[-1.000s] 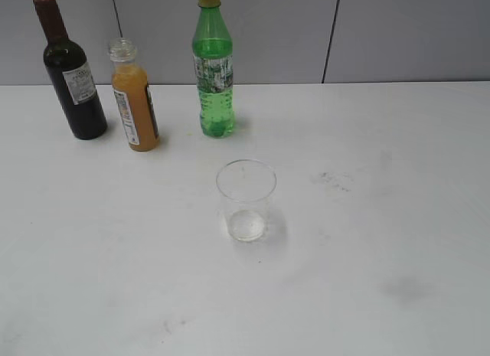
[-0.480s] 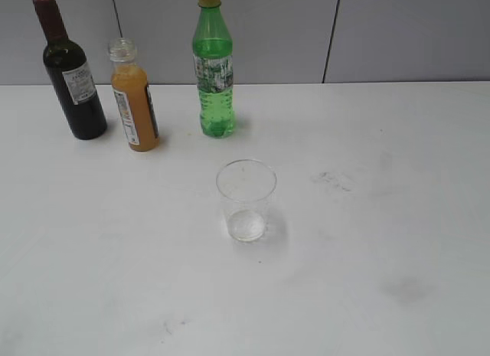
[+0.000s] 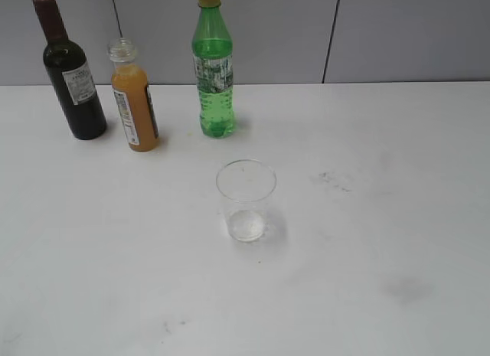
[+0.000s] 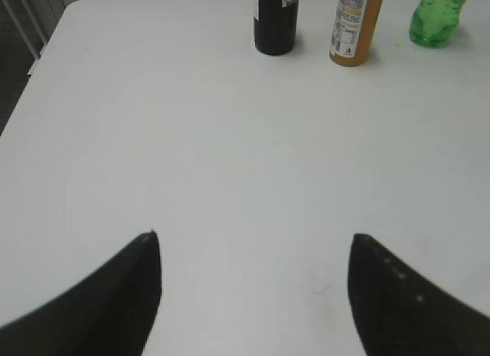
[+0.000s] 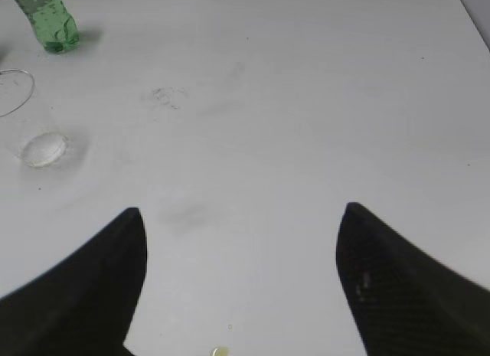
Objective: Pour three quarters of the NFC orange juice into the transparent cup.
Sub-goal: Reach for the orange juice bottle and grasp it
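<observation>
Nothing has moved since a moment ago: bottles and cup stand where they stood. The NFC orange juice (image 3: 135, 96) stands upright at the table's (image 3: 383, 218) far left, between the wine bottle (image 3: 71, 73) and the green bottle (image 3: 213, 69). The transparent cup (image 3: 246, 200) sits empty nearer the middle. Both the left gripper (image 4: 253, 245) and the right gripper (image 5: 239, 218) hang spread wide, holding nothing. The juice lies ahead and slightly right of the left gripper, seemingly the nearer.

Orange juice (image 3: 135, 96), green bottle (image 3: 213, 69)
</observation>
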Tool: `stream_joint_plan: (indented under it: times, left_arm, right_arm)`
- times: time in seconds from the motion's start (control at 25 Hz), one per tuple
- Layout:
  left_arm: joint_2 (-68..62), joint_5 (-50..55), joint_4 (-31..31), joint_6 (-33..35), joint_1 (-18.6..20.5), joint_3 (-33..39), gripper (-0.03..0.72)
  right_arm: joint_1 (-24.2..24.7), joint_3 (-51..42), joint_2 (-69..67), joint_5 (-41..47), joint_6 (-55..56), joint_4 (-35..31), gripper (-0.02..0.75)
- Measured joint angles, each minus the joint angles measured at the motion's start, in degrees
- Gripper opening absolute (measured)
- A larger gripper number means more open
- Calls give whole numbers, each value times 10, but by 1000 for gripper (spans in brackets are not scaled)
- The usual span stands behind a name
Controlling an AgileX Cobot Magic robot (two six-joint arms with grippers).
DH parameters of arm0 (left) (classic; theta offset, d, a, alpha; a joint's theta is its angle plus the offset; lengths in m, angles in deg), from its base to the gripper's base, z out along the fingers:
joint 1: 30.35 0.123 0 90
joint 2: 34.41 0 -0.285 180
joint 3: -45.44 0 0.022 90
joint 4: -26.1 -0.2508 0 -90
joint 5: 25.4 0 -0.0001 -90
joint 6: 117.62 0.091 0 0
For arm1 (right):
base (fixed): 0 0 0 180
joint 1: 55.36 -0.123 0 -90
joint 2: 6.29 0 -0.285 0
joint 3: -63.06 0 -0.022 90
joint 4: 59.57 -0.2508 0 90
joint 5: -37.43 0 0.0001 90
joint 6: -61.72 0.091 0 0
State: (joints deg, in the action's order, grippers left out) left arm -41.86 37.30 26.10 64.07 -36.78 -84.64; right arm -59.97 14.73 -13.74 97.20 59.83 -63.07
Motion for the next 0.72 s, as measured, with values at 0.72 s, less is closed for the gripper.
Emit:
stream_joint_plan:
  times: [0.72]
  left_arm:
    - [0, 0, 0, 0, 0, 0, 584]
  right_arm:
    - [0, 0, 0, 0, 0, -6, 591]
